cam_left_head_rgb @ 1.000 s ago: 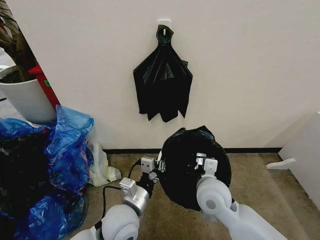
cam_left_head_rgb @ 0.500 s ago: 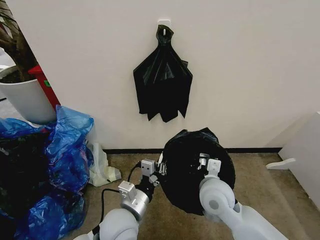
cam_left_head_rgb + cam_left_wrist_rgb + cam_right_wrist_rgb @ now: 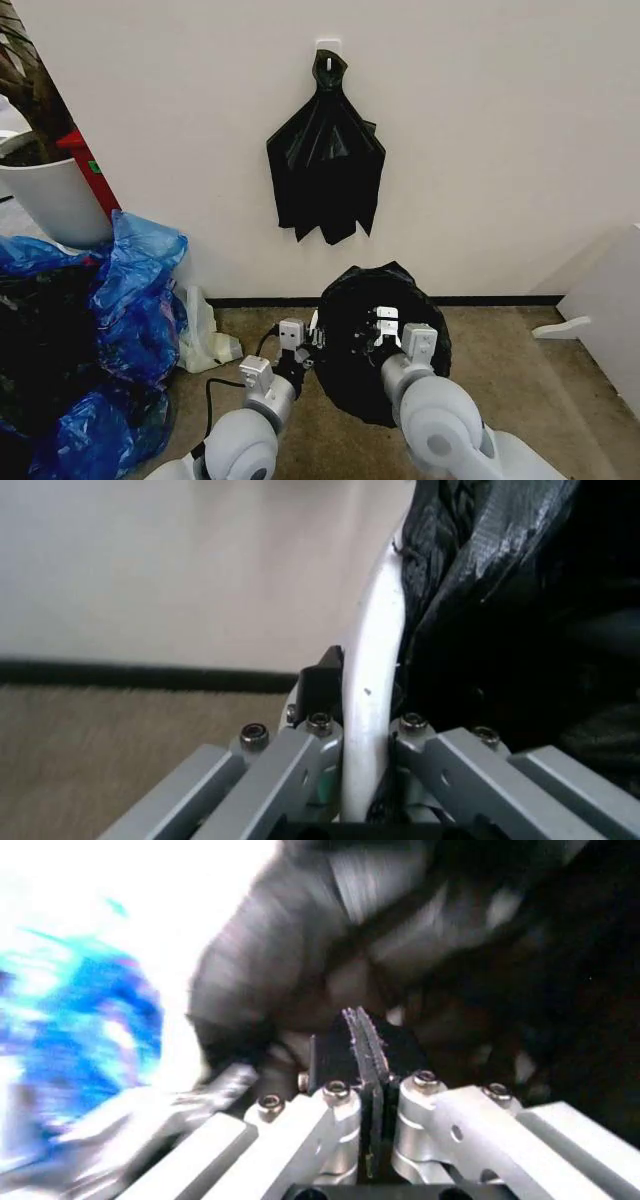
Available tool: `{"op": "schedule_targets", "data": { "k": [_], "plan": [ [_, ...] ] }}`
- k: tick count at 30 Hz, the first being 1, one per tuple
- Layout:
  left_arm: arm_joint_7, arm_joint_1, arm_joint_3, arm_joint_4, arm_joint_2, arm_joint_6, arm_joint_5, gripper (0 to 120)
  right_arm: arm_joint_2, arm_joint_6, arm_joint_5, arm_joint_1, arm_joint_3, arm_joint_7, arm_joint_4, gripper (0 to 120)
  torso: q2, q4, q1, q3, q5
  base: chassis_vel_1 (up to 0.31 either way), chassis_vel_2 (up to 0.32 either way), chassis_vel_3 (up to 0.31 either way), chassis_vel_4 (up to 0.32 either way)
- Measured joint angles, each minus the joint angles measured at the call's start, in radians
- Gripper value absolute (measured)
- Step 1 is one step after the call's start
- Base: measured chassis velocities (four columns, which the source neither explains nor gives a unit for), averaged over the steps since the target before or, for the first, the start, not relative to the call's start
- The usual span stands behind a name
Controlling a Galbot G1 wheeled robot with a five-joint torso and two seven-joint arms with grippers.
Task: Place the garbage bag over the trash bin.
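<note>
The bin is held up and tilted by the left gripper near the wall's baseboard, and the garbage bag is draped over it so that from the head view only black plastic is showing — the bag is covering the mouth and the sides facing the camera.

The left gripper is sitting at the bin's left edge. In the left wrist view its two fingers are closing on the white rolled rim, one on each side, with the black film bunched just beside the rim on the inner side.

The right gripper is reaching over the top of the covered bin, its fingers near the middle. In the right wrist view the black pads are pressing flat together with no gap between them; dark plastic is lying all around the tips, but whether any film is pinched between the pads cannot be told — the view is blurred.

A black bag is hanging from a hook on the wall above. Blue bags are piled on the floor at the left, next to a white plant pot.
</note>
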Motion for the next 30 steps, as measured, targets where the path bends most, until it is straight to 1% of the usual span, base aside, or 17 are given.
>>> {"op": "schedule_targets", "data": {
  "k": [3, 5, 9, 12, 13, 15, 17, 19, 20, 21, 22, 24, 27, 28, 29, 30],
  "plan": [
    [-0.042, 0.002, -0.033, 0.008, -0.010, 0.025, -0.078, 1, -0.042, 0.003, -0.068, -0.110, 0.102, -0.144, 0.075, 0, 0.000, -0.0003, 0.000, 0.000, 0.0002, 0.000, 0.000, 0.000, 0.000],
    [-0.057, 0.002, -0.042, 0.010, -0.015, 0.036, -0.100, 1, -0.055, 0.009, -0.088, -0.141, 0.128, -0.175, 0.093, 0, 0.000, -0.0006, 0.000, 0.000, 0.0001, 0.000, 0.000, 0.000, 0.000],
    [-0.083, 0.003, -0.058, 0.011, -0.021, 0.054, -0.130, 1, -0.070, 0.017, -0.108, -0.176, 0.165, -0.200, 0.108, 0, 0.000, -0.0005, 0.000, 0.000, -0.0003, 0.000, 0.000, 0.000, 0.000],
    [-0.129, 0.018, -0.093, 0.001, -0.028, 0.095, -0.188, 1, -0.074, 0.021, -0.119, -0.216, 0.237, -0.216, 0.114, 0, 0.000, -0.0005, 0.000, 0.000, 0.0003, 0.000, 0.000, 0.000, 0.000],
    [-0.157, 0.037, -0.113, -0.013, -0.028, 0.117, -0.223, 1, -0.071, 0.013, -0.127, -0.224, 0.277, -0.216, 0.114, 1, 0.000, -0.0001, 0.000, 0.000, 0.0002, 0.000, 0.000, 0.000, 0.000],
    [-0.168, 0.046, -0.121, -0.018, -0.028, 0.123, -0.235, 1, -0.069, 0.011, -0.133, -0.228, 0.290, -0.216, 0.114, 3, 0.000, 0.0000, 0.000, 0.000, 0.0002, 0.000, 0.000, 0.000, 0.000],
    [-0.206, 0.097, -0.170, -0.032, -0.032, 0.146, -0.269, 1, -0.052, 0.021, -0.200, -0.247, 0.335, -0.227, 0.108, 15, 0.000, -0.0004, 0.000, 0.000, 0.0000, 0.000, 0.000, 0.000, 0.000],
    [-0.221, 0.126, -0.187, -0.036, -0.037, 0.153, -0.283, 1, -0.034, 0.060, -0.293, -0.271, 0.356, -0.267, 0.086, 21, 0.000, 0.0009, 0.000, 0.000, 0.0006, 0.000, 0.000, 0.000, 0.000],
    [-0.227, 0.130, -0.187, -0.032, -0.040, 0.157, -0.299, 1, -0.019, 0.093, -0.360, -0.300, 0.367, -0.292, 0.072, 26, 0.000, 0.0008, 0.000, 0.000, 0.0002, 0.000, 0.000, 0.000, 0.000],
    [-0.233, 0.129, -0.183, -0.024, -0.044, 0.161, -0.319, 1, 0.005, 0.153, -0.462, -0.345, 0.375, -0.325, 0.051, 31, 0.000, 0.0000, 0.000, 0.000, -0.0002, 0.000, 0.000, 0.000, 0.000],
    [-0.233, 0.129, -0.183, -0.024, -0.044, 0.161, -0.319, 1, 0.005, 0.153, -0.462, -0.345, 0.375, -0.325, 0.051, 31, 0.000, 0.0000, 0.000, 0.000, -0.0002, 0.000, 0.000, 0.000, 0.000],
    [-0.234, 0.115, -0.172, -0.001, -0.052, 0.165, -0.358, 1, 0.050, 0.258, -0.641, -0.408, 0.381, -0.380, 0.004, 39, 0.000, -0.0006, 0.000, 0.000, 0.0001, 0.000, 0.000, 0.000, 0.000],
    [-0.234, 0.094, -0.159, 0.022, -0.054, 0.178, -0.407, 1, 0.100, 0.330, -0.752, -0.457, 0.389, -0.405, -0.027, 51, 0.000, -0.0001, 0.000, 0.000, 0.0003, 0.000, 0.000, 0.000, 0.000],
    [-0.237, 0.088, -0.155, 0.028, -0.054, 0.184, -0.417, 1, 0.110, 0.338, -0.762, -0.467, 0.390, -0.404, -0.029, 55, 0.000, -0.0001, 0.000, 0.000, 0.0001, 0.000, 0.000, 0.000, 0.000],
    [-0.237, 0.088, -0.155, 0.028, -0.054, 0.184, -0.417, 1, 0.110, 0.338, -0.762, -0.467, 0.390, -0.404, -0.029, 55, 0.000, -0.0001, 0.000, 0.000, 0.0001, 0.000, 0.000, 0.000, 0.000],
    [-0.242, 0.079, -0.148, 0.036, -0.055, 0.192, -0.424, 1, 0.120, 0.344, -0.768, -0.475, 0.391, -0.402, -0.030, 61, 0.000, -0.0002, 0.000, 0.000, -0.0001, 0.000, 0.000, 0.000, 0.000]
  ]
}}
